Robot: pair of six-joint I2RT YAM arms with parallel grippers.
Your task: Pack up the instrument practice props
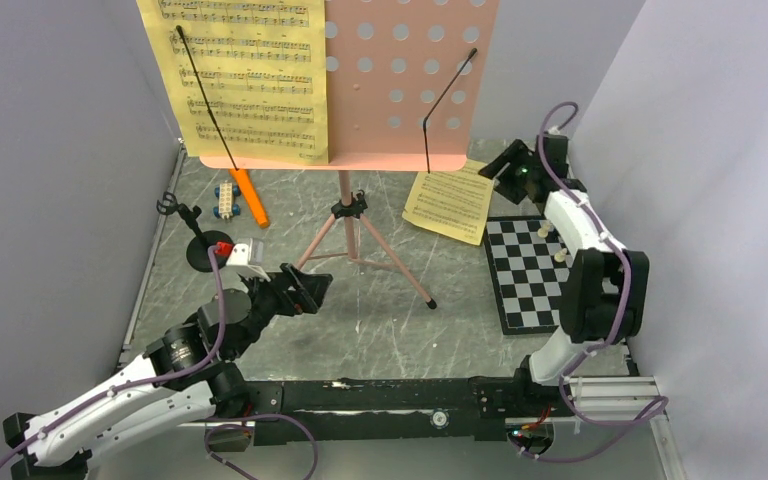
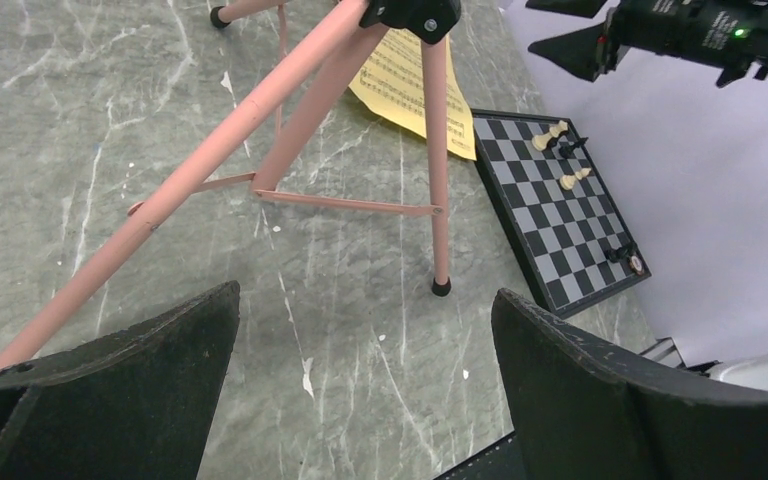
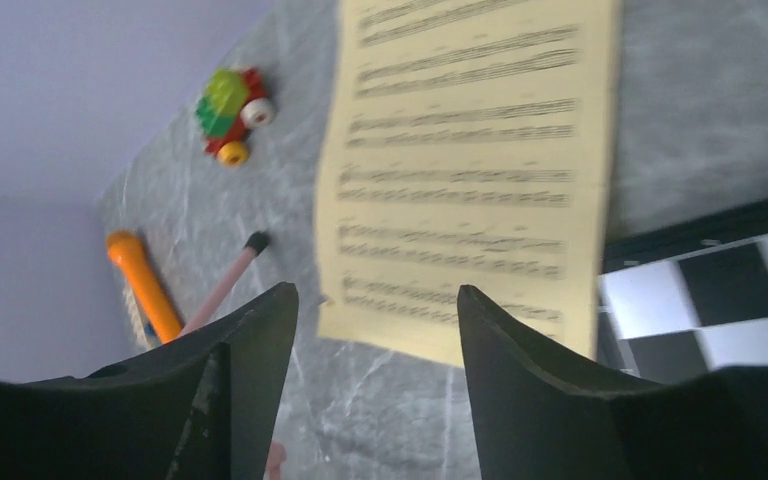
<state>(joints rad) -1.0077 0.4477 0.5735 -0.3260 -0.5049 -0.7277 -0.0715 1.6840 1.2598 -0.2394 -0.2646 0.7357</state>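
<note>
The pink hole-punched music stand (image 1: 400,90) stands on its tripod legs (image 1: 360,240) mid-table, with a yellow sheet-music page (image 1: 245,80) on its left half. A second yellow page (image 1: 450,205) lies flat by the chessboard's far corner. The orange microphone (image 1: 251,197) lies behind the stand on the left. Near it, the small black mic stand (image 1: 203,250) is upright. My left gripper (image 1: 305,290) is open and empty, facing the tripod legs (image 2: 435,150). My right gripper (image 1: 505,165) hovers open above the loose page (image 3: 470,170), holding nothing.
The chessboard (image 1: 535,270) with several pieces lies at the right, under my right arm. Blue-and-white toy blocks (image 1: 226,195) sit beside the microphone. A small green, red and yellow toy (image 3: 228,115) lies at the far edge. Grey walls close in on both sides.
</note>
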